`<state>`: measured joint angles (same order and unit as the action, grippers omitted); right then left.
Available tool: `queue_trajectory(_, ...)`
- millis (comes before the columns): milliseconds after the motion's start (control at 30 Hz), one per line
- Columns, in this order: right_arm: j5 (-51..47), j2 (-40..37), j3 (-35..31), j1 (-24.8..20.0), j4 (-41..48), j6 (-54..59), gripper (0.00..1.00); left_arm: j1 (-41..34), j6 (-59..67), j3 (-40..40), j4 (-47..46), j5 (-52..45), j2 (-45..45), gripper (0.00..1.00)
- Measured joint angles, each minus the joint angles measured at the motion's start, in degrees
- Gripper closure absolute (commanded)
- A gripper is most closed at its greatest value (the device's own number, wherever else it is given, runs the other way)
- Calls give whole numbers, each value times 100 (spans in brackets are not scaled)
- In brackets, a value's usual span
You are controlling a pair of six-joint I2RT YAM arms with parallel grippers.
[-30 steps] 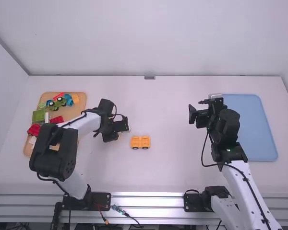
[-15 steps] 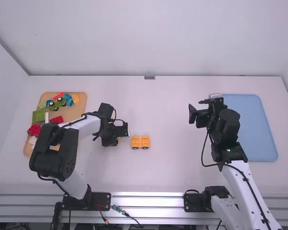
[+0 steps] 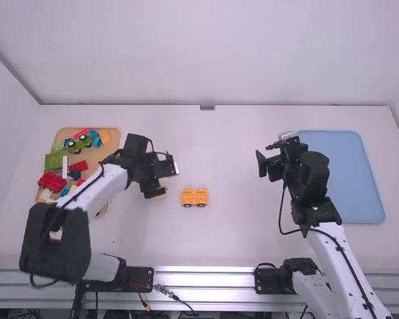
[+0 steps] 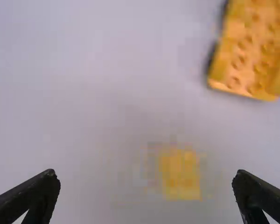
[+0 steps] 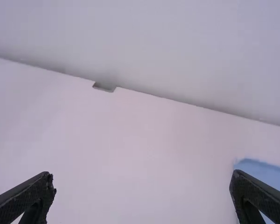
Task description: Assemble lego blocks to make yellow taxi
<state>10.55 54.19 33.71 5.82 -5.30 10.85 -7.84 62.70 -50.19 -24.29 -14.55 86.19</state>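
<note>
Yellow, the small block (image 4: 181,174) lies on the worktop (image 3: 233,246) under the left claw (image 4: 146,173), between its spread, empty fingers — wheeled piece (image 3: 194,197) just rightward — the right claw (image 5: 142,175), also agape, farther off.

We have room to pass beyond the left pincer (image 3: 162,178) and between it and the right pincer (image 3: 263,154), skirting the big yellow piece (image 3: 194,197) to the left one's right. A small block (image 4: 181,175) lies under the left pincer; the toy tray (image 3: 101,157) crowds its left, the blue tray (image 3: 352,176) the right pincer's right.
</note>
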Motion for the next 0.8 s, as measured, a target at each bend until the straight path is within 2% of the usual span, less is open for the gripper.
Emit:
queue_trajectory(67, 378, 208, 0, 39, -74, 446, 1, 142, 46, 162, 332, -210, -815, 1)
queue_trajectory(167, 905, 614, 0, 13, -122, 933, 1, 273, 299, 669, 660, -588, -1528, 1)
queue_trajectory(300, 1864, 1429, 0, -109, -350, 1644, 1, 501, 319, 1513, 1554, -1141, -1860, 1)
queue_trajectory(367, 2474, 2050, 0, -155, -470, 2212, 1, 817, 203, 2098, 2260, -1574, -1834, 1)
queue_trajectory(400, 2500, 2081, 0, -155, -476, 2247, 1, 859, 188, 2157, 2341, -1617, -1829, 1)
queue_trajectory(600, 3375, 3451, 2, 33, -1158, 3311, 1, 1659, 94, 2994, 3934, -2586, -1333, 1)
queue_trajectory(667, 3493, 3829, 2, 177, -1370, 3475, 1, 1974, 74, 3126, 4203, -3051, -1016, 1)
queue_trajectory(800, 3692, 4085, 2, 317, -1460, 3606, 1, 2238, 125, 3080, 4299, -3585, -382, 1)
